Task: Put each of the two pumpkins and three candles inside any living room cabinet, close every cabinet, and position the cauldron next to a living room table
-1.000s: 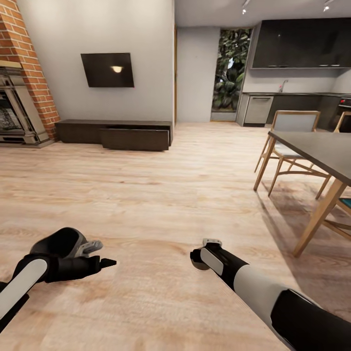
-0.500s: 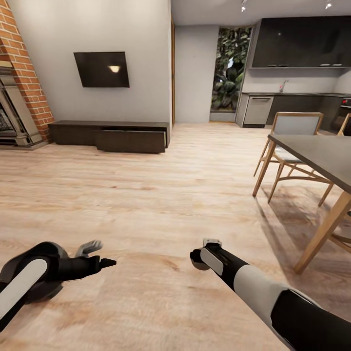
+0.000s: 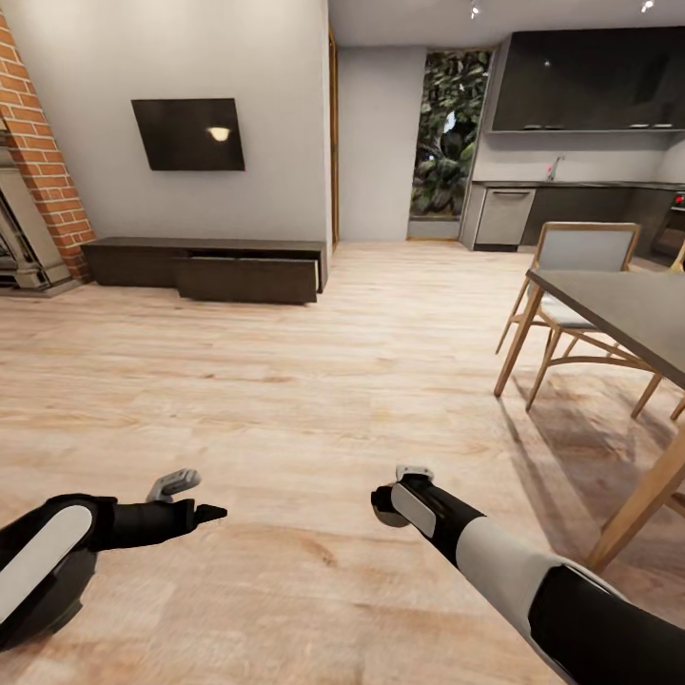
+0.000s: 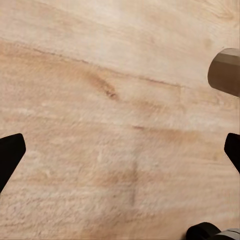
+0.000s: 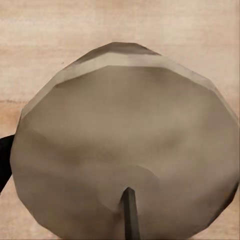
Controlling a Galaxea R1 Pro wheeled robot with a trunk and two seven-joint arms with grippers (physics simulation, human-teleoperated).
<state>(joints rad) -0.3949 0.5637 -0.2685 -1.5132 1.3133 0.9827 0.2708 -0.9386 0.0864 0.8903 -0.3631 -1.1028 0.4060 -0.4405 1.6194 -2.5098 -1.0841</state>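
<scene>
My right gripper (image 3: 392, 502) is shut on a beige-grey candle (image 3: 386, 515), held low over the plank floor; up close the candle (image 5: 125, 140) shows its flat top and dark wick. My left gripper (image 3: 198, 497) is open over bare floor, its dark fingertips (image 4: 10, 155) wide apart, with the candle (image 4: 226, 71) off to one side. The matte black cauldron (image 3: 43, 595) sits on the floor at the lower left, mostly hidden behind my left forearm. The long dark-brown cabinet (image 3: 133, 259) stands under the TV with one front panel (image 3: 245, 279) pulled out. Pumpkins and the coffee table are out of view.
A dining table (image 3: 628, 300) with pale wooden legs and a chair (image 3: 580, 252) stands at the right. The red-brick fireplace (image 3: 38, 171) is at the far left. A wide stretch of floor lies between me and the cabinet. Grey kitchen units (image 3: 571, 214) are at the back right.
The camera has moved, so the room has slid left in the picture and the cauldron has dropped toward the lower left corner. Both arms keep their pose; the candle stays held.
</scene>
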